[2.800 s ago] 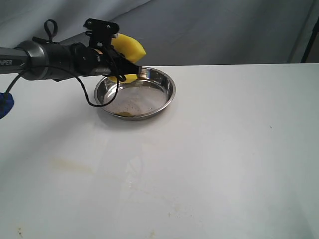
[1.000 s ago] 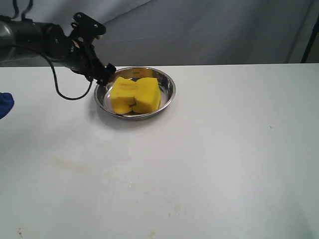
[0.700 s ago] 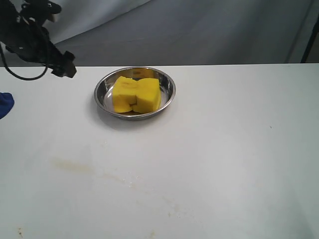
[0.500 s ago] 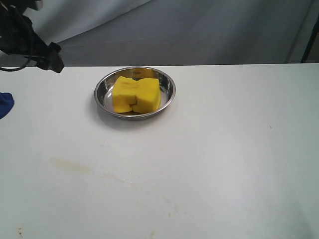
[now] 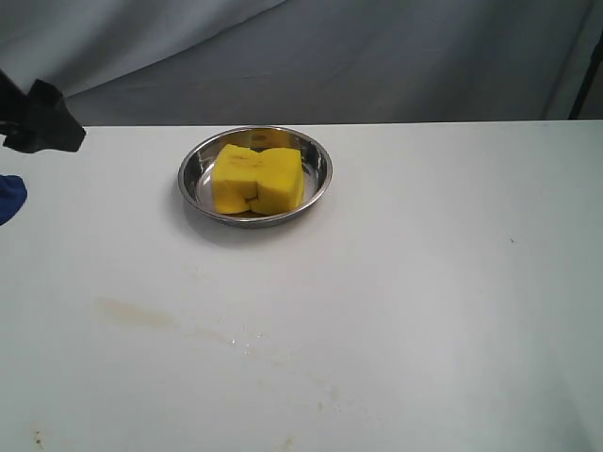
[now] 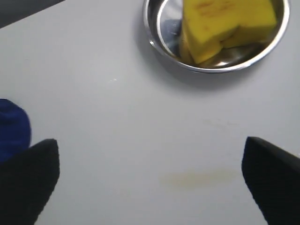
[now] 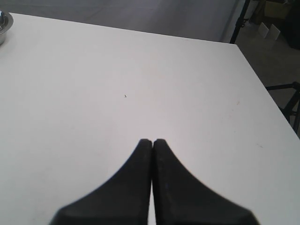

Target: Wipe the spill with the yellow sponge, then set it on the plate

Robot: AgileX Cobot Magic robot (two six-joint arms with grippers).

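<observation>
The yellow sponge (image 5: 256, 179) lies in the steel plate (image 5: 321, 171), bent in the middle, with nothing holding it. In the left wrist view the sponge (image 6: 225, 21) fills most of the plate (image 6: 154, 43). Of the spill only a faint pale-yellow smear (image 5: 132, 314) shows on the white table, also seen between the left fingers as a streak (image 6: 201, 177). My left gripper (image 5: 42, 130) hangs at the far left edge, well away from the plate; its jaws stand wide open (image 6: 150, 145) and empty. My right gripper (image 7: 153, 140) is shut on nothing, over bare table.
A blue object (image 5: 8, 198) sits at the table's left edge, close below the left gripper, and shows in the left wrist view (image 6: 11, 129). The plate's rim (image 7: 2, 21) peeks in at the right wrist view's corner. A stand leg (image 7: 286, 98) rises beyond the table's right edge.
The left gripper let the sponge go into the plate, then drew back to the far left, away from the plate. The sponge has lain still since.
</observation>
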